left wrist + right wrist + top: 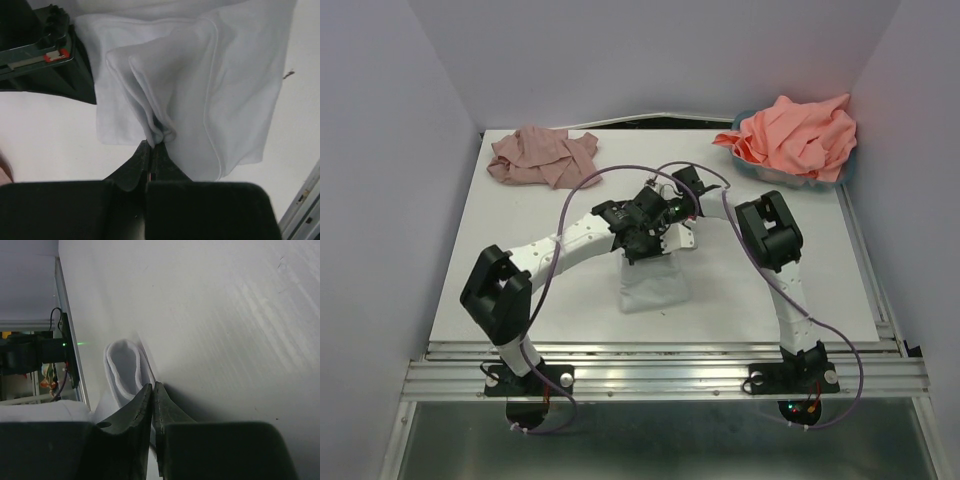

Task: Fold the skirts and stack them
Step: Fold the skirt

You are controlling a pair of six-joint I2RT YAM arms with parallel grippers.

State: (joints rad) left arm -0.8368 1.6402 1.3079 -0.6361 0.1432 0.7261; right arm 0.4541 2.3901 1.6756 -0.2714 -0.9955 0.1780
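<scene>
The pale white-blue skirt (654, 284) hangs mid-table from both grippers, its lower part resting on the table. My left gripper (638, 245) is shut on a bunched fold of it (165, 100) at its top edge. My right gripper (672, 215) is shut on another edge of the same skirt, which loops beside its fingers in the right wrist view (124, 371). The mauve-pink pleated skirt (542, 155) lies crumpled at the far left. The coral-salmon cloth (800, 135) is heaped at the far right.
The coral cloth sits in a teal basket (848, 170) at the table's far right corner. The white table (470, 280) ends in a metal rail (660, 375) by the arm bases. Grey walls close in on three sides.
</scene>
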